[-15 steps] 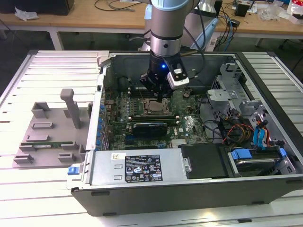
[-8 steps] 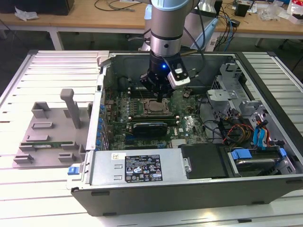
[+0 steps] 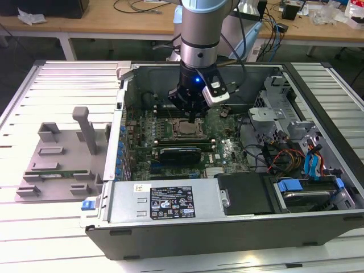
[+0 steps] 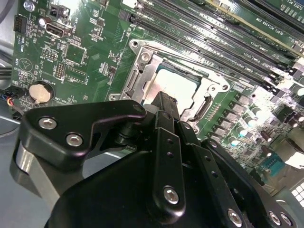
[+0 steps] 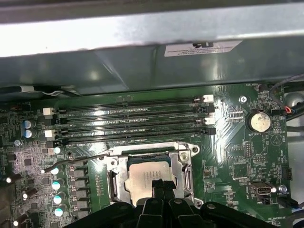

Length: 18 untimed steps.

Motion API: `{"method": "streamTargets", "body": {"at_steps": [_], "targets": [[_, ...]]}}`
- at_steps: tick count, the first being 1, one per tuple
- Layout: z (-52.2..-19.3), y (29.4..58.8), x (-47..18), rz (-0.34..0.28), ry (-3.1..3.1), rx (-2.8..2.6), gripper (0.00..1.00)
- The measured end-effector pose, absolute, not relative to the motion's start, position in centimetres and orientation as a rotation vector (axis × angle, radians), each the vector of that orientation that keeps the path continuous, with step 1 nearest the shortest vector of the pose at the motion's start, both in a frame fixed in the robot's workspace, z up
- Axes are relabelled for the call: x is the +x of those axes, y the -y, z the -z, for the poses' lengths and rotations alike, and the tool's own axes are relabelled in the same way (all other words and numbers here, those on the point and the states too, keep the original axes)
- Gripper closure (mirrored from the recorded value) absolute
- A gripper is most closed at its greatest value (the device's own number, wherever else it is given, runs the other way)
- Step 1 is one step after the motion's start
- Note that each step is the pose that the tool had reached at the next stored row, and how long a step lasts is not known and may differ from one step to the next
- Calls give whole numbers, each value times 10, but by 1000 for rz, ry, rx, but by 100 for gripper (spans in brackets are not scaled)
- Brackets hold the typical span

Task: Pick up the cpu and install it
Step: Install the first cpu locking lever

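Arm: down inside the open computer case (image 3: 239,170), wrist hanging right over the middle of the motherboard (image 3: 222,149) in the exterior view.
Gripper (image 3: 193,116): poised just above the socket (image 3: 187,129), black body dark against the green board.
Fingers (image 5: 161,186): pressed together into one narrow black tip in the first wrist view, tip down at the near edge of the cpu; touching or just above, hard to tell. Nothing pinched between them.
Cpu (image 5: 146,176): lying flat in the socket, silver-grey top facing up, framed by the metal socket bracket (image 5: 186,164). In the second wrist view, same pale square (image 4: 178,85) sitting level inside the bracket, partly hidden behind the gripper (image 4: 164,102).
Socket lever (image 5: 85,159): thin wire arm running out from the bracket's side in the first wrist view.
Memory slots (image 5: 133,118): long black rows beyond the socket, running parallel to its far edge.
Coin battery (image 5: 259,121): round and silver, well apart from the socket.
Grey fixture (image 3: 57,165): on the white slatted worktop (image 3: 34,239) at the exterior view's left, beside the case, a green memory stick (image 3: 54,173) resting in it.
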<state>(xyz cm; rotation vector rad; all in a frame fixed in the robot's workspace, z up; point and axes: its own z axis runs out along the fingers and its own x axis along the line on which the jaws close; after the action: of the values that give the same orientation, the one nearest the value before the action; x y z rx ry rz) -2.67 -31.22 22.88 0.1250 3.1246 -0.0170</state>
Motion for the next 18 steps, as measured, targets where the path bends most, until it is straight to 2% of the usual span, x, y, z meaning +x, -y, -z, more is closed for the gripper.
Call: {"method": "streamTargets", "body": {"at_steps": [18], "targets": [[-229,312,-27,16,-3127,4,89]]}}
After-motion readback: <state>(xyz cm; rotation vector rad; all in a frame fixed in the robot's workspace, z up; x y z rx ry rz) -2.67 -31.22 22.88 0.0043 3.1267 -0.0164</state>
